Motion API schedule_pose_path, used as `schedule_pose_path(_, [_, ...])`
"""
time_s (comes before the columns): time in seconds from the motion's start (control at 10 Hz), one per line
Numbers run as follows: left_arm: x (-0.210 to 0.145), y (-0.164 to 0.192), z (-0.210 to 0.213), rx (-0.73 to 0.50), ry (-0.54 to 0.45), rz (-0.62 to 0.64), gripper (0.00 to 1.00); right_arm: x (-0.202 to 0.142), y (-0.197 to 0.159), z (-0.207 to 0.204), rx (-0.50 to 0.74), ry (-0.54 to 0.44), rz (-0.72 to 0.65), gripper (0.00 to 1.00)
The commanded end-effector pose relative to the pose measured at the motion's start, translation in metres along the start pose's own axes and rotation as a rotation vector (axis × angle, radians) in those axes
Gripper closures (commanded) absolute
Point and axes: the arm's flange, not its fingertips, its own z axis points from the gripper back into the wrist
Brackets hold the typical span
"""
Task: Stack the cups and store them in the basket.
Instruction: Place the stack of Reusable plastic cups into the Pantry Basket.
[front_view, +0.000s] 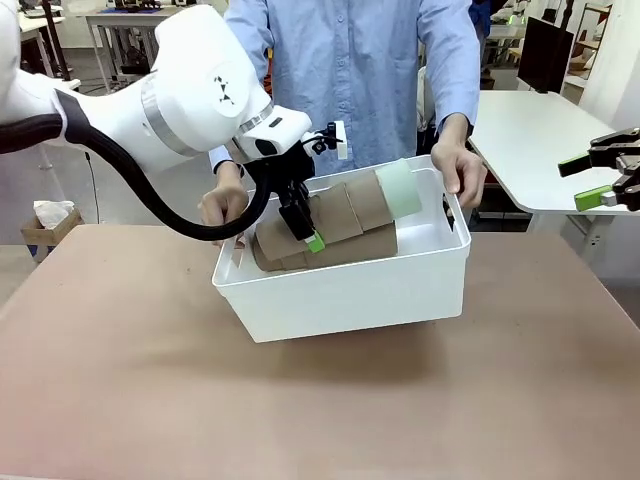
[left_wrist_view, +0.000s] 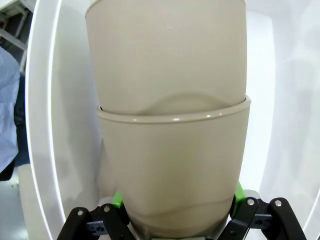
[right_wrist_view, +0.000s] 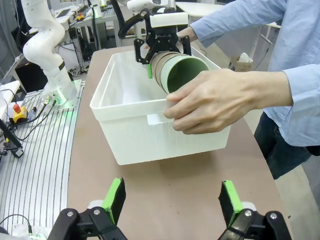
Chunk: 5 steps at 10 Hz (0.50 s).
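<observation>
Brown tabletop (front_view: 120, 380) is under the raised basket (front_view: 350, 290) at frame centre, which is being steadied at both far corners by a person's hands (front_view: 460, 165). Nested cups (front_view: 340, 225), mint one (front_view: 398, 188) innermost, are being held tilted inside the basket, clamped by the left gripper (front_view: 305, 232). At the right edge, the right gripper (front_view: 605, 180) is being held wide apart, empty.

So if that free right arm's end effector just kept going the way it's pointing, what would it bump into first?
Probably the white basket, on the wall near the person's hand. The open right end effector has bare table ahead first, though depth is hard to judge.
</observation>
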Motion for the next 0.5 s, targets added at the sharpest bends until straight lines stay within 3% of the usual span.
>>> schedule_pose_path(0.0, [0.007,0.007,-0.008,0.065,0.02,0.036,0.15,0.003,-0.001,0.0,-0.015,-0.012,-0.012,0.0])
schedule_pose_path(0.4, [0.007,0.009,-0.024,0.127,0.058,0.034,0.15,0.003,-0.001,0.0,-0.015,-0.012,-0.012,0.0])
